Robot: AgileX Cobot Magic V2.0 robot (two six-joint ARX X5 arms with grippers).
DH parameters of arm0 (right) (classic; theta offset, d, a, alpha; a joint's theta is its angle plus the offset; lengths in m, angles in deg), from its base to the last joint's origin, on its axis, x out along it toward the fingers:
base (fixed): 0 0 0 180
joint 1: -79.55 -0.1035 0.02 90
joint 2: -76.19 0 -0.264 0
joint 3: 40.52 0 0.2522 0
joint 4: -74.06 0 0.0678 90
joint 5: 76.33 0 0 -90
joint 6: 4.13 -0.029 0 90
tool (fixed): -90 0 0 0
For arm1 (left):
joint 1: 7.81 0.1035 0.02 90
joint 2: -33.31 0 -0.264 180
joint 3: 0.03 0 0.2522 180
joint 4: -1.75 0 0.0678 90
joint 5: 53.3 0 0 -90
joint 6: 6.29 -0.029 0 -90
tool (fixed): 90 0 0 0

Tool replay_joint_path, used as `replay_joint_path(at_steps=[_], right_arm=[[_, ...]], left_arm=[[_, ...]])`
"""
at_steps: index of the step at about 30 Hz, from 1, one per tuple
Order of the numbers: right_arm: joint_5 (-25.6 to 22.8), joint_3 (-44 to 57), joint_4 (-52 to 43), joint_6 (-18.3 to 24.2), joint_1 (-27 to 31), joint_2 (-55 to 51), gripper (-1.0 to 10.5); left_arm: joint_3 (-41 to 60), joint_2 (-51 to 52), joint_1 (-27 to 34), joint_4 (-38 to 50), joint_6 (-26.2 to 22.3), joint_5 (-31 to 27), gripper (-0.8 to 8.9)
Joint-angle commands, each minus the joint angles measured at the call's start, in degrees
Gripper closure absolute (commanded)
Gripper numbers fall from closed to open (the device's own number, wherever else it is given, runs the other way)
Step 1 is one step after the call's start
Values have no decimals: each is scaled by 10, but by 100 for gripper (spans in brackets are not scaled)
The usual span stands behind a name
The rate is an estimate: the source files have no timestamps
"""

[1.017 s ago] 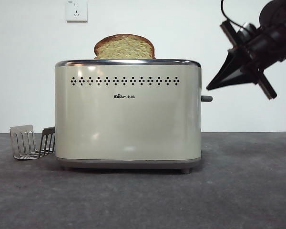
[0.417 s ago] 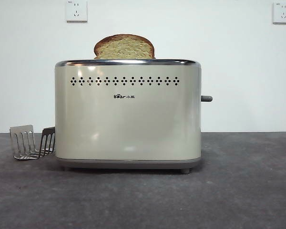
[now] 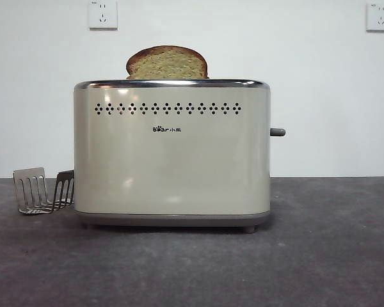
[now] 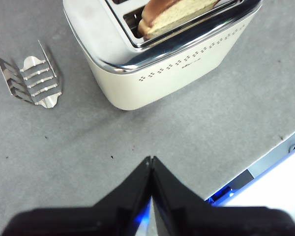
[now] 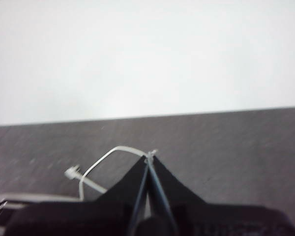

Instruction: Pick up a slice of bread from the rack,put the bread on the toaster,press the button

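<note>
The cream toaster [image 3: 171, 153] stands mid-table. The slice of bread [image 3: 167, 62] sits upright in its slot, with its domed top showing above the chrome rim. The grey button [image 3: 277, 132] sticks out of the toaster's right end. The silvery wire rack [image 3: 41, 190] stands empty at the toaster's left. In the left wrist view, my left gripper [image 4: 151, 159] is shut and empty, high above the table in front of the toaster [image 4: 177, 73], bread [image 4: 179, 12] and rack [image 4: 32, 81]. My right gripper [image 5: 148, 156] is shut and empty, and its view is blurred. Neither gripper shows in the front view.
Two white wall sockets [image 3: 102, 14] [image 3: 379, 16] are on the wall behind. The table's front edge [image 4: 270, 157] shows in the left wrist view. A white cord with its plug lies on the table, seen near the right gripper's tips in its view.
The dark arm that was at the upper right of the front view one second ago has gone out of view. The toaster, bread and rack have not moved.
</note>
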Motion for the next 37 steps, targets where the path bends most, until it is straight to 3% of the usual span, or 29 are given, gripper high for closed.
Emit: replay_joint_path(at_steps=[1, 4, 6, 8, 10, 13, 16, 19, 23, 30, 34, 37], right_arm=[[-41, -32, 11, 7, 0, -1, 947], [-70, -50, 33, 7, 0, -1, 947], [-70, -59, 58, 7, 0, -1, 947], [-70, -63, 89, 7, 0, 1, 947], [-70, -65, 134, 7, 0, 2, 947], [-70, -65, 211, 7, 0, 9, 947], [-70, -60, 265, 7, 0, 25, 946], [-70, -61, 264, 7, 0, 40, 946], [-70, -61, 264, 7, 0, 66, 946], [-72, -61, 264, 7, 0, 128, 946], [-72, -61, 264, 7, 0, 173, 946], [-74, -61, 262, 7, 0, 198, 946]], left_arm=[[3, -13, 1, 2, -2, 0, 817], [3, -18, 24, 2, -3, -2, 817], [10, -12, 56, 30, -78, -20, 816], [48, 13, 98, 106, -144, -16, 816], [132, 61, 151, 243, -183, 5, 816], [292, 151, 228, 478, -175, 57, 816], [456, 244, 298, 667, -133, 57, 816], [592, 334, 342, 761, -112, 55, 816], [707, 434, 362, 767, -112, 56, 816], [836, 571, 344, 762, -87, 56, 816], [835, 604, 326, 666, -78, 41, 816], [835, 604, 321, 663, -54, 47, 816]])
